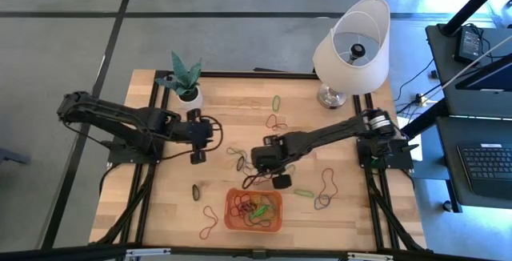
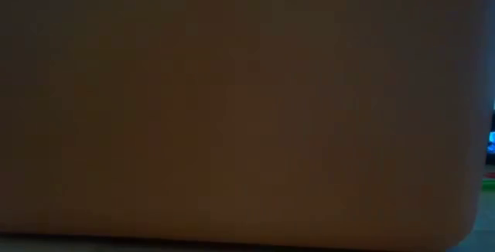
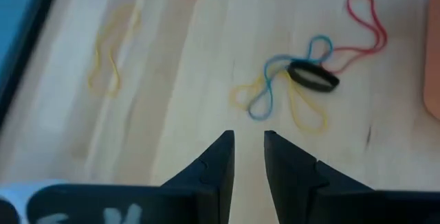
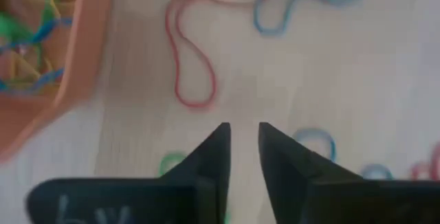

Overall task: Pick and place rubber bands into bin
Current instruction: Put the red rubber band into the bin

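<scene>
**Operator:** Grey floor surrounds the wooden desk point(image 1: 184, 205), with a lamp point(image 1: 352, 49) and a potted plant point(image 1: 186, 81) along its far edge. I have the right claw point(image 1: 280, 178) above bare wood just beyond the far rim of the bin point(image 1: 276, 222), its fingers a narrow gap apart with nothing visible between them.

**Partner:** So that one has dropped its load?

**Operator:** I judge so. Several rubber bands point(image 1: 256, 210) lie tangled inside the bin, and from the right wrist camera I see the orange wall point(image 4: 82, 59) off to one side of the claw, bare wood straight ahead, and a reddish loop point(image 4: 189, 52) a little beyond the tips.

**Partner:** And the left?

**Operator:** My left claw point(image 1: 198, 142) hovers well away from the bin, near the plant, fingers slightly parted and empty. Ahead of it sits a knot of loops with a black band point(image 3: 313, 76) on top.

**Partner:** Next move?

**Operator:** Loose bands remain scattered on every side of both claws, so plenty is left. I would lower the left claw onto that knot, straddling one strand, and close. The low camera is blocked; I get nothing from it.
</scene>
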